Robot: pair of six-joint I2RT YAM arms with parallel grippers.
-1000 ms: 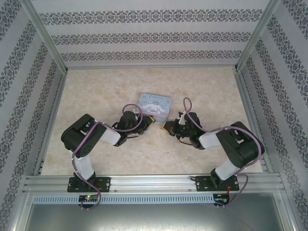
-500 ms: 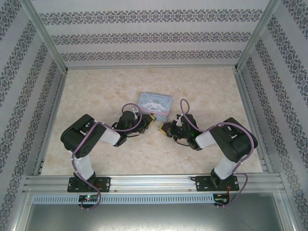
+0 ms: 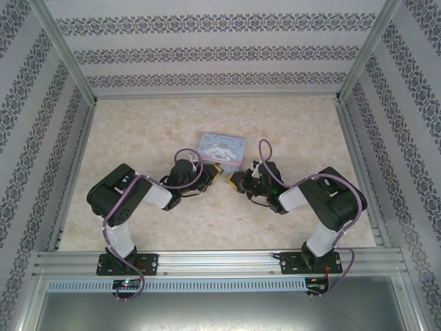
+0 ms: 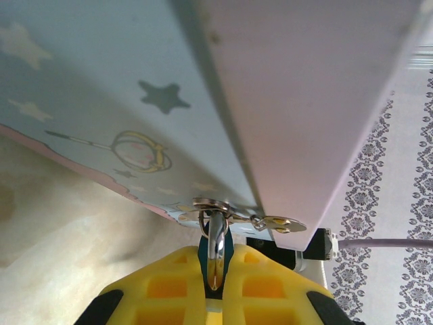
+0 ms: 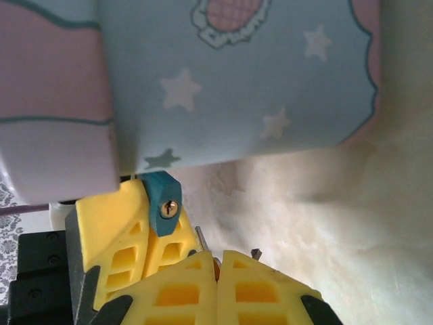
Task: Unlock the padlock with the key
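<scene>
one small gap matters: the left pincer (image 4: 215,279), closed, holds the padlock (image 5: 164,203), its keyhole (image 5: 171,208) just up-left of the closed right pincer (image 5: 216,257), which seemingly nips the key (image 5: 201,238), not yet inserted.

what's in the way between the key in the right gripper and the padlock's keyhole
Nothing visible: the key in the right gripper sits just short of the padlock, with only open air before its bare keyhole.

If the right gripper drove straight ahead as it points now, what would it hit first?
Likely the tin box; the padlock sits just off the line of the right gripper and its key. Depth is unclear.
</scene>
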